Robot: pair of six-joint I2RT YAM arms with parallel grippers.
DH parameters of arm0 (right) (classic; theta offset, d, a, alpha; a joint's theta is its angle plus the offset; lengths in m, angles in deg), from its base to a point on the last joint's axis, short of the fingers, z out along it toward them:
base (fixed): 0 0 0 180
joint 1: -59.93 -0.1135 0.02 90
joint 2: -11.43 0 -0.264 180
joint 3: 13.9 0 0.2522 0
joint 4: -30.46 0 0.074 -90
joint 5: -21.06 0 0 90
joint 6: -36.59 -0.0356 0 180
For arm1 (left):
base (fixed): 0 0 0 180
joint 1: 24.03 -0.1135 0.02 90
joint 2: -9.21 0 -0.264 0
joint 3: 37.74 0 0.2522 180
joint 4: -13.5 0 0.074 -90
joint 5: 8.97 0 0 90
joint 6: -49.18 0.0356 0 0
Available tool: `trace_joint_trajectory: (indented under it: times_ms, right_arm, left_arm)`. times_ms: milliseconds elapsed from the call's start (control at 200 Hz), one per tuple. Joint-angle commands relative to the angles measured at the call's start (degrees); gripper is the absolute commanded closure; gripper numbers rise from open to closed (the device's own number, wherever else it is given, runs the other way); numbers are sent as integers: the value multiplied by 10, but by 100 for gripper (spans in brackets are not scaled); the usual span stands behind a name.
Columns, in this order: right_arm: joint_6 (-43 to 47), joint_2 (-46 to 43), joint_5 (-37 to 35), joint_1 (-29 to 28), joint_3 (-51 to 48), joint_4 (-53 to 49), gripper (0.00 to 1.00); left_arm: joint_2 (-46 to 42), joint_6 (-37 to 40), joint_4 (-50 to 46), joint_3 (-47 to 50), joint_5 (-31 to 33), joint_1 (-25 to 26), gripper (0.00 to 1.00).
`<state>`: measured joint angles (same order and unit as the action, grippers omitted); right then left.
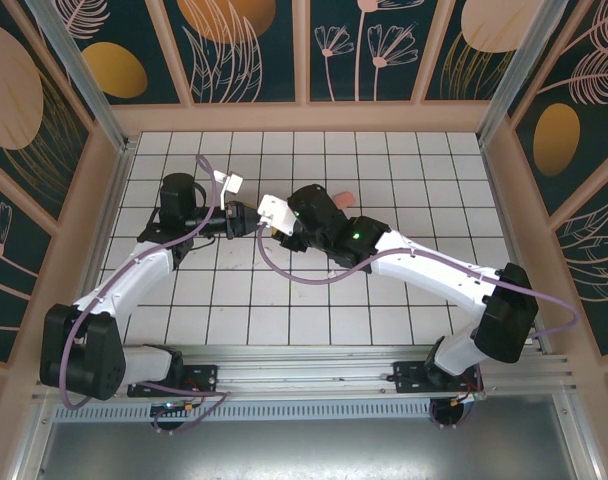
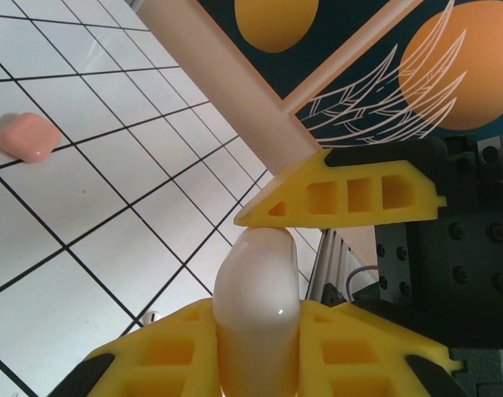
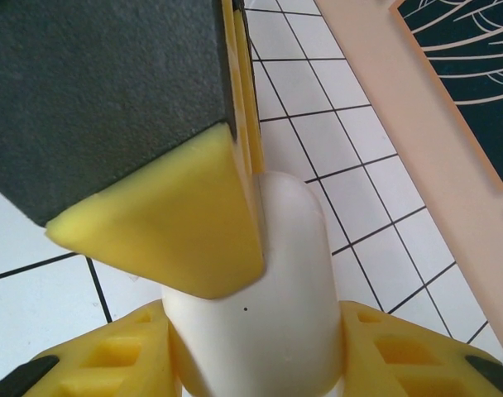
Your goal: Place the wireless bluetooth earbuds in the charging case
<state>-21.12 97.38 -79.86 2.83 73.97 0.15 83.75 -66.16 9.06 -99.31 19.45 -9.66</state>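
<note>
White case (image 2: 256,273): left gripper (image 2: 256,318) and right gripper (image 3: 251,335) both clamp it. Pink case (image 2: 26,136): apart, on tiles (image 2: 111,248).

The smooth white rounded plastic case (image 2: 256,273) sits between the fingers of the left pincer (image 2: 257,318), and the picture's bottom edge cuts off its lower end. Just above the right pincer (image 3: 256,331), a yellow finger (image 3: 177,223) of the other pincer covers the case's upper left side. From above, the case is hidden where the two pincers meet. The small salmon-pink rounded box (image 1: 341,198), just beyond the right pincer, is half hidden by it. The inside of the case cannot be seen.
</note>
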Motion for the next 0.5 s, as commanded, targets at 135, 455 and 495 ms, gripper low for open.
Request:
trace_joint_trajectory:
  times_ms: [135,455,495]
  right_arm:
    - [-108,-62,97,49,14,-2,39]
    - [-263,-181,269,138,-62,55,28]
    - [-268,-186,276,138,-69,59,28]
  left_arm:
    - [-10,47,38,9,18,4,100]
    - [-82,99,271,104,36,5,100]
    - [-91,104,300,115,39,7,100]
